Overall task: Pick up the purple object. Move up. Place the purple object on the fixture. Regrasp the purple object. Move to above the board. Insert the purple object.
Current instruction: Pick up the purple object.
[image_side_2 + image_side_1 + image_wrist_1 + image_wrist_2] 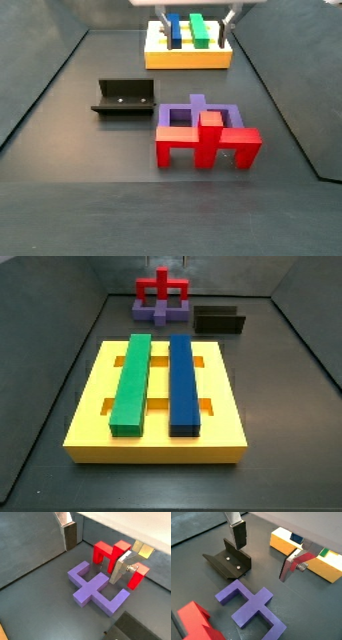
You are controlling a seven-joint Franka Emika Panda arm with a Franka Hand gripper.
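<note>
The purple object [93, 589] lies flat on the dark floor; it also shows in a wrist view [250, 604] and in both side views [159, 308] [187, 115]. My gripper [93, 562] hangs above the floor, open and empty, with the purple object below and apart from it. Its two silver fingers [238, 534] stand wide apart. In a side view the gripper [197, 15] is only partly in frame at the top edge. The dark fixture [228, 562] [123, 98] stands beside the purple object. The yellow board [94, 406] [187, 58] carries a green bar and a blue bar.
A red piece [207, 145] [110, 554] stands upright just apart from the purple object. Grey walls [80, 286] enclose the floor on all sides. The board also shows past one finger in a wrist view [284, 544].
</note>
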